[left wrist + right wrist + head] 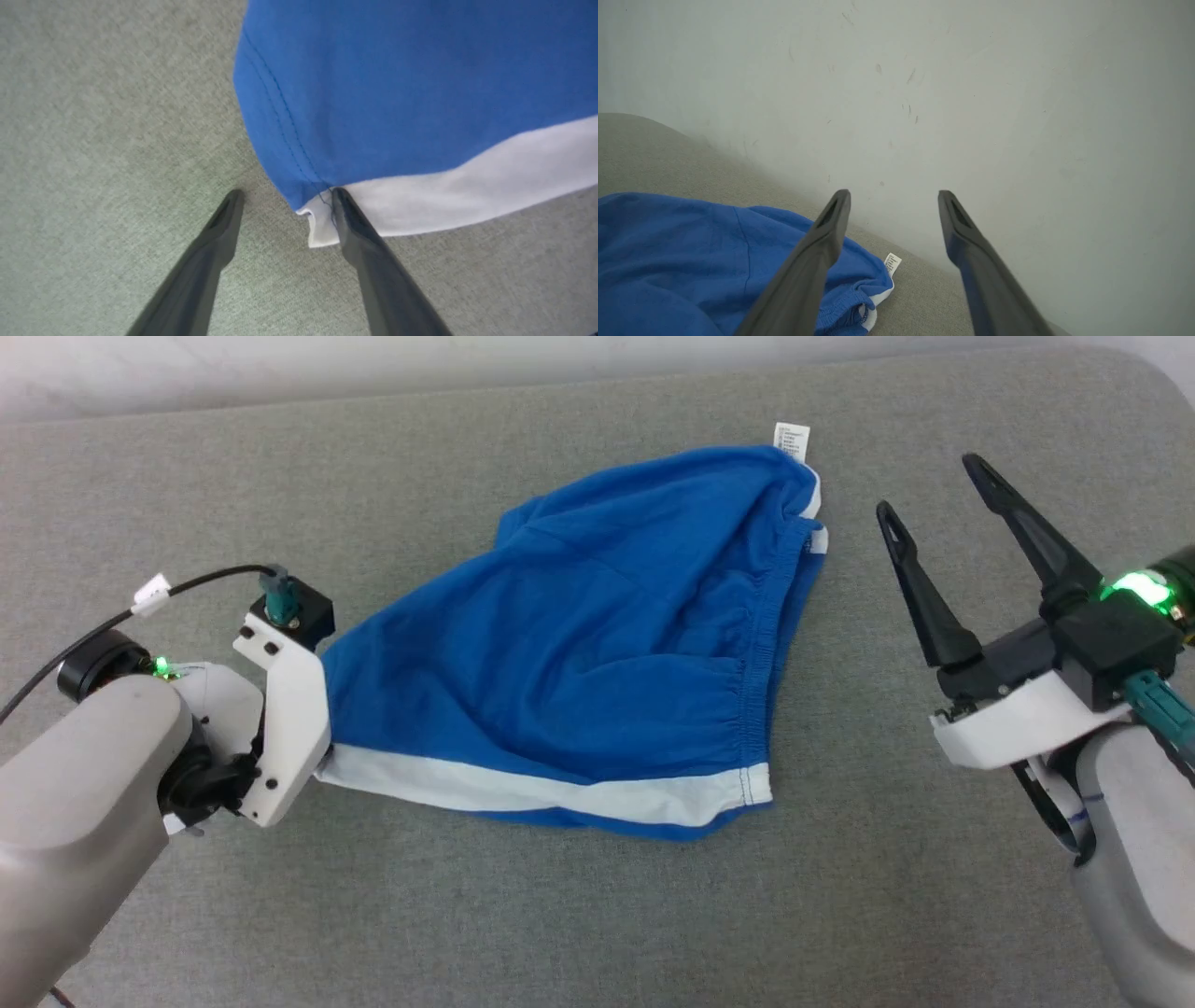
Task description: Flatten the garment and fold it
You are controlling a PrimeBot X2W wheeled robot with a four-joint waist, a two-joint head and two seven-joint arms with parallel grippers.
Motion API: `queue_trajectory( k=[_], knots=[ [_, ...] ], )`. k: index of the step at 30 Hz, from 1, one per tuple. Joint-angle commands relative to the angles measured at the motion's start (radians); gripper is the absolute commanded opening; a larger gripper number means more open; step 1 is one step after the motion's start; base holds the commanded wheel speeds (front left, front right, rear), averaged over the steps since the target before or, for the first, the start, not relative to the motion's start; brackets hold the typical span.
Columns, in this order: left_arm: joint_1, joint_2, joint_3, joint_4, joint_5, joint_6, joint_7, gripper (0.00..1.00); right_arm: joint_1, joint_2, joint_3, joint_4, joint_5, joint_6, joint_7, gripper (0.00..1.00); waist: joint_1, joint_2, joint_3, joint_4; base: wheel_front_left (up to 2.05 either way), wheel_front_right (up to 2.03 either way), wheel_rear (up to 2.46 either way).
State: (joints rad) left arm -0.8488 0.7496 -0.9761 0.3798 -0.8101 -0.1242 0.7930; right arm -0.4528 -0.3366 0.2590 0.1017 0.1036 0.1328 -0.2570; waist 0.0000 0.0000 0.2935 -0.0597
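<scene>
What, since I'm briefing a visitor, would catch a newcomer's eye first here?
The bright blue garment lies rumpled in the middle of the grey padded surface. The left gripper stands open at its white-trimmed left corner, and the right gripper hangs open right of the waistband, apart from it.

Left gripper [287, 192]: fingers spread, wrist turned inward, forearm low at left.
Right gripper [929, 485]: fingers spread wide, pointing forward.
</scene>
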Motion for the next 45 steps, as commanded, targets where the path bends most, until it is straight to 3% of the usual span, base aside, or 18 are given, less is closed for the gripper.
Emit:
queue_trajectory(
  k=[1, 2, 9, 16, 21, 26, 30, 36, 42, 43, 44, 45],
  knots=[
    [0.018, -0.020, -0.037, 0.020, -0.007, -0.006, -0.002, 0.40, -0.024, -0.008, 0.009, 0.007, 0.001, -0.002, -0.005, 1.00, 0.0000, 0.0000, 0.003, -0.004, 0.00, 0.00, 0.00],
    [0.016, -0.021, -0.049, 0.020, -0.015, -0.006, -0.005, 0.00, -0.035, -0.018, 0.022, 0.013, 0.003, -0.002, -0.005, 1.00, 0.0000, 0.0000, 0.000, -0.003, 0.00, 0.00, 0.00],
    [-0.006, -0.003, -0.083, -0.003, -0.070, -0.006, -0.094, 0.00, -0.131, -0.138, 0.177, 0.074, 0.113, -0.002, 0.044, 1.00, 0.0000, 0.0000, -0.044, 0.029, 0.00, 0.00, 0.00],
    [0.001, 0.013, -0.110, -0.033, -0.095, -0.006, -0.176, 0.00, -0.272, -0.382, 0.586, -0.053, 0.470, -0.002, 0.402, 1.00, 0.0000, 0.0000, -0.073, 0.060, 0.00, 0.00, 0.00],
    [0.001, 0.006, -0.120, -0.031, -0.105, -0.006, -0.209, 0.00, -0.364, -0.470, 0.788, -0.115, 0.716, -0.002, 0.626, 1.00, 0.0000, 0.0000, -0.069, 0.073, 0.00, 0.00, 0.00],
    [-0.014, -0.010, -0.129, -0.023, -0.104, -0.006, -0.231, 0.00, -0.413, -0.478, 0.900, -0.105, 0.839, -0.002, 0.708, 1.00, 0.0000, 0.0000, -0.055, 0.086, 0.00, 0.00, 0.00],
    [-0.034, -0.031, -0.142, -0.012, -0.101, -0.006, -0.250, 0.00, -0.436, -0.444, 0.965, -0.049, 0.905, -0.002, 0.707, 1.00, 0.0000, 0.0000, -0.038, 0.104, 0.00, 0.00, 0.00],
    [-0.063, -0.056, -0.162, 0.008, -0.101, -0.006, -0.279, 0.00, -0.431, -0.365, 1.005, 0.063, 0.960, -0.002, 0.655, 1.00, 0.0000, 0.0000, -0.009, 0.131, 0.00, 0.00, 0.00],
    [-0.076, -0.071, -0.185, 0.040, -0.114, -0.007, -0.318, 0.00, -0.378, -0.322, 1.020, 0.124, 0.934, -0.002, 0.674, 1.00, 0.0000, 0.0000, -0.001, 0.143, 0.00, 0.00, 0.00],
    [-0.075, -0.073, -0.189, 0.046, -0.118, -0.007, -0.325, 0.00, -0.364, -0.321, 1.020, 0.123, 0.922, -0.002, 0.677, 0.60, 0.0000, 0.0000, -0.003, 0.144, 0.00, 0.00, 0.00],
    [-0.074, -0.074, -0.193, 0.051, -0.121, -0.007, -0.335, 0.00, -0.352, -0.321, 1.021, 0.115, 0.912, -0.002, 0.674, 0.00, 0.0000, 0.0000, -0.006, 0.143, 0.00, 0.00, 0.00],
    [-0.072, -0.074, -0.195, 0.056, -0.125, -0.007, -0.346, 0.00, -0.348, -0.324, 1.021, 0.107, 0.902, -0.002, 0.655, 0.00, 0.0000, 0.0000, -0.010, 0.143, 0.00, 0.00, 0.00]
  ],
)
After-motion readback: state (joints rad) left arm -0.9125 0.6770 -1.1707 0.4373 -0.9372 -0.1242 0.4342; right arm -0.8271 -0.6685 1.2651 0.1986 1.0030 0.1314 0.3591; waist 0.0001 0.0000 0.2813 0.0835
